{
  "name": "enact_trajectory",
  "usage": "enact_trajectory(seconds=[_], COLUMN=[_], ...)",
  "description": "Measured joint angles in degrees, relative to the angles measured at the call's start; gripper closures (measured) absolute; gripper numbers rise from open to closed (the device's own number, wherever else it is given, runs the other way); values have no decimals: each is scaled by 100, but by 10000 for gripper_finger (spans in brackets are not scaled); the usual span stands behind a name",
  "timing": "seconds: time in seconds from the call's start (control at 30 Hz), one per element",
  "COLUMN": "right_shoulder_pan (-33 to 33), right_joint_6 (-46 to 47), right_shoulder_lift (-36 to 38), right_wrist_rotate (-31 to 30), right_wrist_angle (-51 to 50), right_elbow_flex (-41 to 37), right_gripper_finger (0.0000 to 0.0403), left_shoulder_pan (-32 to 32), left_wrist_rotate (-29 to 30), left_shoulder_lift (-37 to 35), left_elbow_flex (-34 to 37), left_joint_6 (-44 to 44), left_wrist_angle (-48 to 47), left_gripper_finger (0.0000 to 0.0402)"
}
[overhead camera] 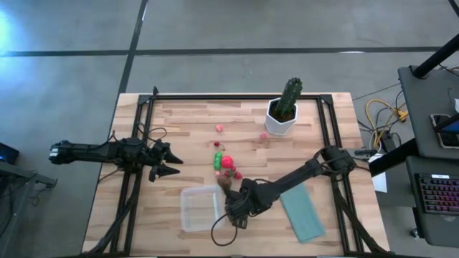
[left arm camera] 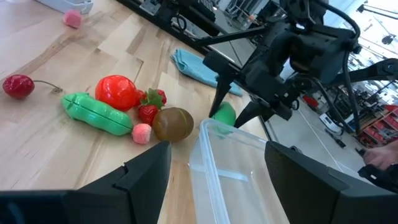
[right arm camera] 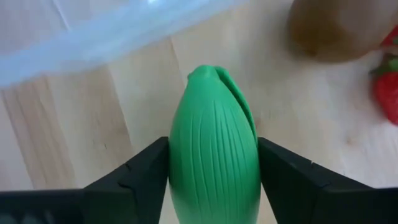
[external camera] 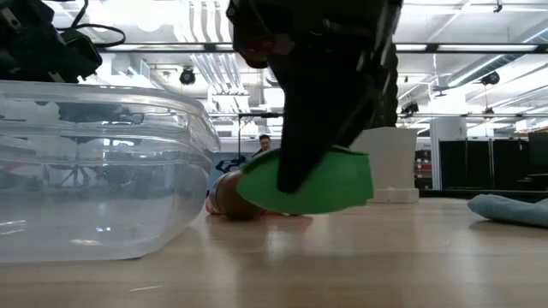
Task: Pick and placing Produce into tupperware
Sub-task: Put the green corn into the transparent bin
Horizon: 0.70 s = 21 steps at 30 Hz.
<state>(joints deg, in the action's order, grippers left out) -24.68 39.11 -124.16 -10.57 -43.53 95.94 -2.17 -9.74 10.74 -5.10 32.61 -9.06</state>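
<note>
The clear tupperware point(overhead camera: 199, 208) stands near the table's near edge and shows large in the low view point(external camera: 94, 171). My right gripper point(right arm camera: 213, 162) is beside its right wall, shut on a green oval ribbed piece point(right arm camera: 214, 124). The other produce lies just beyond it: a brown round point(left arm camera: 172, 123), a strawberry point(left arm camera: 149, 106), a red tomato point(left arm camera: 118, 92), a long green piece point(left arm camera: 96, 113), a pink bit point(left arm camera: 142, 133) and a cherry point(left arm camera: 18, 86). My left gripper point(overhead camera: 168, 163) waits open at the table's left, aimed at this cluster. My right gripper pinches the green oval piece between its two fingers point(right arm camera: 140, 174), one on each long side of its broad part point(right arm camera: 186, 168). Its pointed tip point(right arm camera: 208, 71) sticks out past the fingers. The fingers slant down from above point(external camera: 317, 154). Whether its underside touches the table, I cannot tell.
A tall green cactus in a white pot point(overhead camera: 285, 107) stands at the far side, with two small pink bits point(overhead camera: 219, 128) point(overhead camera: 263, 135) near it. A flat teal cloth point(overhead camera: 303, 213) lies right of my right gripper. Black frame rails point(overhead camera: 324, 122) run along both table sides.
</note>
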Motion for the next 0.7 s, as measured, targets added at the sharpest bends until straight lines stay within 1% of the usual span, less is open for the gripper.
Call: enact_trajectory(seconds=[0.1, 0.2, 0.43, 0.53, 0.63, 0.7], right_shoulder_pan=[45, 87, 221, 352, 536, 690], right_joint_6=[1, 11, -164, -331, -294, -232], right_shoulder_lift=[0, 28, 422, 391, 234, 34], right_wrist_rotate=[7, 82, 21, 44, 98, 441], right_wrist_angle=[-40, -234, -554, -511, -345, -125], right_elbow_flex=[47, 241, 1251, 1734, 2087, 2257], right_gripper_finger=[202, 199, 188, 188, 188, 188], left_shoulder_pan=[0, -1, -1, 0, 2, 2], left_wrist_rotate=[1, 0, 1, 1, -2, -1], left_shoulder_lift=[0, 0, 0, -7, -7, 6], left_elbow_flex=[0, 0, 0, 0, 0, 0], left_joint_6=[-1, -1, 0, 0, 2, -1], left_wrist_angle=[0, 0, 0, 0, 0, 8], left_gripper_finger=[155, 155, 155, 155, 155, 155])
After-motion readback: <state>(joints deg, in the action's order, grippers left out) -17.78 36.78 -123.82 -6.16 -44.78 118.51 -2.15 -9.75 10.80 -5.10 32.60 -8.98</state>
